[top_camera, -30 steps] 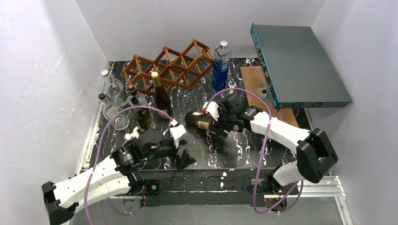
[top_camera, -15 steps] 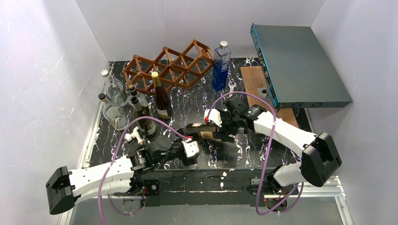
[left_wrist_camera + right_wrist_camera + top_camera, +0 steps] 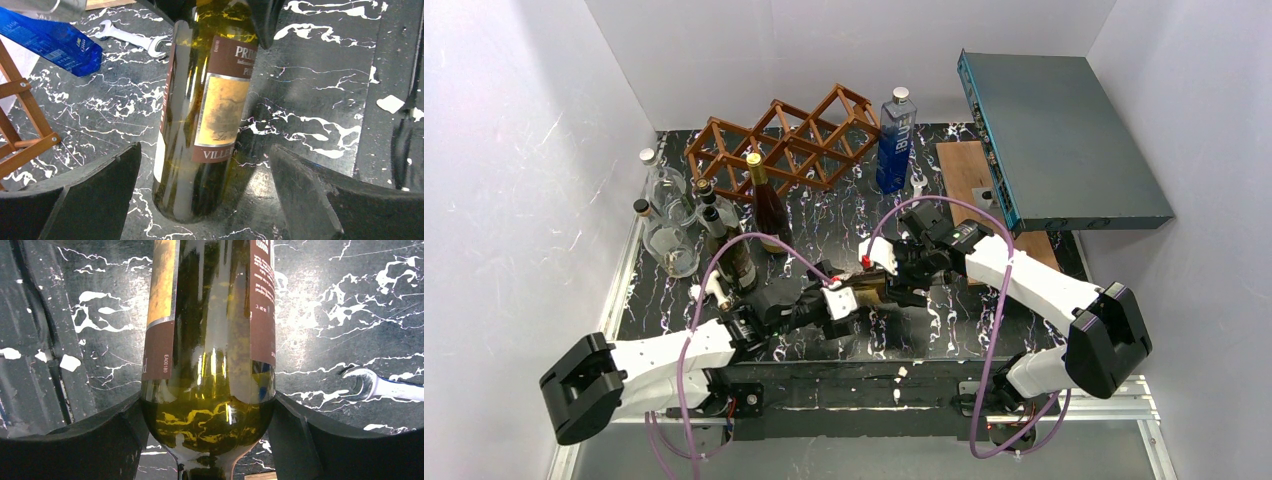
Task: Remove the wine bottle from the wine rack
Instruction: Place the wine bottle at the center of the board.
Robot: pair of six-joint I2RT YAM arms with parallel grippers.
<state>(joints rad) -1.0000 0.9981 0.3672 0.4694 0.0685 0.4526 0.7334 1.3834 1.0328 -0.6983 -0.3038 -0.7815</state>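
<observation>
Bottle [image 3: 867, 290] lies level over the counter [image 3: 844, 212], clear of the rack [image 3: 784, 145]. The right hand [image 3: 896, 272] clamps its shoulder, and the left hand [image 3: 834, 302], wide open, straddles its base, likely to share the weight.

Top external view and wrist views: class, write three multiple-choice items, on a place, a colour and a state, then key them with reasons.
1. Where does the tall blue water bottle stand?
A. Beside the reddish-brown wooden lattice wine rack's right end
B. Inside one cell
C. Beside its left end

2. What colours is the label on the green glass wine bottle?
A. White and blue
B. Brown and yellow
C. Pink

3. The left gripper is:
A. Shut on the bottle
B. Out of view
C. Open, astride the bottle

A: it stands at the rack's right end. B: brown bands, yellow panel. C: gaps separate both fingers from the glass.
</observation>
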